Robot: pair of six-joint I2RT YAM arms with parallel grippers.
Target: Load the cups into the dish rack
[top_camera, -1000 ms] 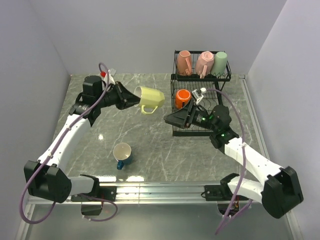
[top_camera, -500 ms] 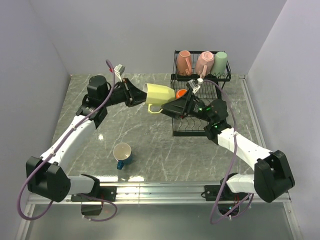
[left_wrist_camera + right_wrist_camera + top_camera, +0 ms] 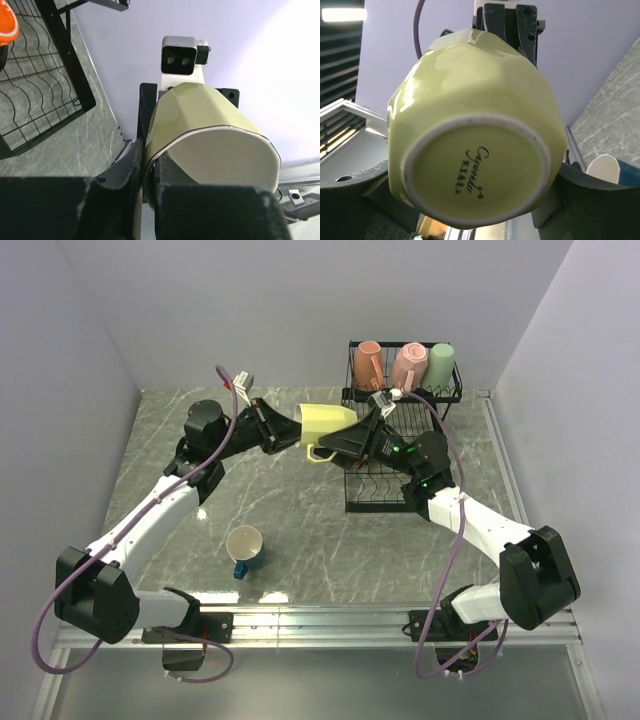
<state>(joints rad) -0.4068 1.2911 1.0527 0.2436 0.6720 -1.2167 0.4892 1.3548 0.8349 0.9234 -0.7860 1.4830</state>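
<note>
The pale yellow mug [image 3: 328, 420] hangs on its side in the air just left of the black dish rack [image 3: 352, 502]. My left gripper [image 3: 288, 428] is shut on its rim, one finger inside and one outside [image 3: 149, 170]. My right gripper [image 3: 347, 443] is open, its fingers [image 3: 580, 200] flanking the mug's base [image 3: 475, 170]; contact does not show. Two pink mugs [image 3: 368, 362] [image 3: 405, 365] and the pale green mug [image 3: 441, 362] stand in the upper basket. The orange mug [image 3: 7, 25] sits on the lower shelf [image 3: 50, 75]. The blue mug [image 3: 245, 548] stands on the table.
The marble table [image 3: 300, 530] is ringed by grey walls. The blue mug also shows in the right wrist view [image 3: 607, 167]. A metal rail [image 3: 320, 620] runs along the near edge by the arm bases.
My left gripper has carried the yellow mug to the right, toward the rack. My right gripper has risen a little and come up around the mug's base.
</note>
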